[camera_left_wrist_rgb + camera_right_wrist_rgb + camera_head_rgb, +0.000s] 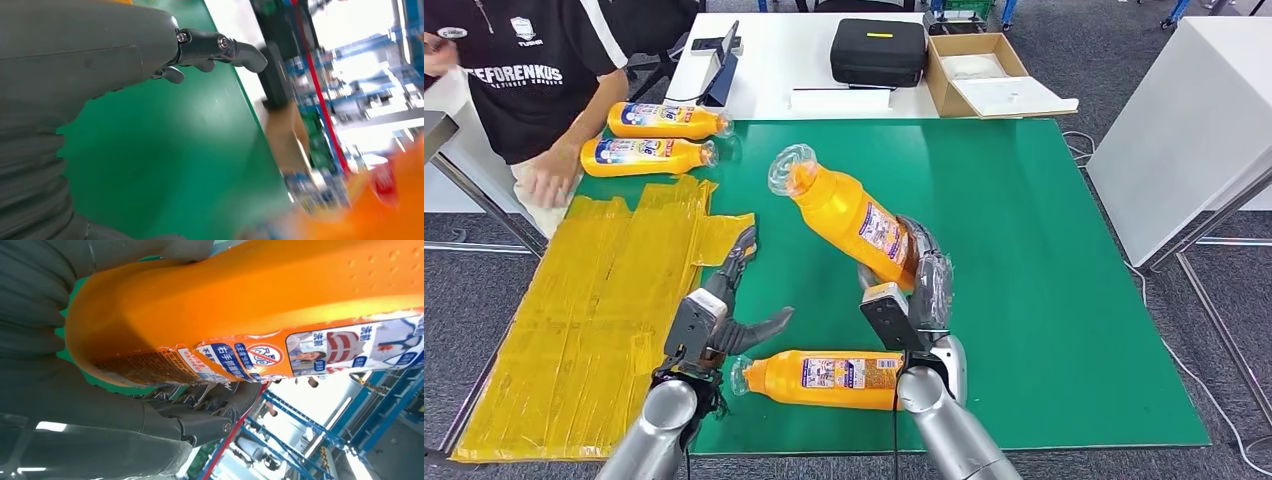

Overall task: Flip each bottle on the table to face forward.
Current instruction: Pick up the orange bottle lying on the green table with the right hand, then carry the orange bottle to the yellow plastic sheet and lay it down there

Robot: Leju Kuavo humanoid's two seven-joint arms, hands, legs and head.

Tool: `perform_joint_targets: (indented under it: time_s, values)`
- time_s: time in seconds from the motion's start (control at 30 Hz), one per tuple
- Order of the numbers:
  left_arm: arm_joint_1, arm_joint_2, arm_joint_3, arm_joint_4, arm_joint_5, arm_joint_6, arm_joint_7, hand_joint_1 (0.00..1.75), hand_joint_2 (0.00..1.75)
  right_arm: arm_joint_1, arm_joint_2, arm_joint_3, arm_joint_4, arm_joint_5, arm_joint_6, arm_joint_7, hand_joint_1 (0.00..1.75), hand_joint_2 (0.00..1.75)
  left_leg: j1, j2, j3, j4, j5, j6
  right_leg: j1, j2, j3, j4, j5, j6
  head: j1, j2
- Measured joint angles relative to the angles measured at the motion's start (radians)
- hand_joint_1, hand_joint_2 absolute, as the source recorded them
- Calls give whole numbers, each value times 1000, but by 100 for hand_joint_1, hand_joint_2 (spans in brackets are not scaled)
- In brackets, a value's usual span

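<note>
An orange bottle (849,215), tilted above the green desk (1044,300), is gripped at its base by the right hand (914,275). A second bottle (824,378) lies near the front edge, beside the left hand (724,300), fingers spread, holding nothing.

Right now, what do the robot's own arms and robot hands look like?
Both arms are smooth silver tubes. The left robot hand has a grey boxy palm, a thick grey thumb and darker jointed fingers with small silver screws at the knuckles. The right robot hand has a black block at the wrist, a thin black cable along the forearm, and clear plastic over its back. Up close, both wrists wear grey ribbed covers.
</note>
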Motion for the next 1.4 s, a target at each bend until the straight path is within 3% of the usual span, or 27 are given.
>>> perform_joint_targets:
  time_s: [0.17, 0.57, 1.4]
  values:
    - [-49, -21, -72, 2, 144, -132, 41, 0, 175, 0, 34, 9, 31, -14, 20, -33, 175, 175, 0, 0, -1, 0, 0, 0, 0, 0, 0, 0, 0, 0, 0, 0]
    - [-138, -57, -136, 77, 373, -229, 98, 0, 175, -13, 66, 33, 114, 32, 37, -49, 175, 175, 0, 0, -1, 0, 0, 0, 0, 0, -1, 0, 0, 0, 0, 0]
    - [-187, -62, -120, 159, 446, -230, 111, 0, 175, -45, 90, 63, 213, 69, 30, -32, 175, 175, 0, 1, -1, 0, 0, 0, 0, 0, -1, 0, 0, 0, 0, 0]
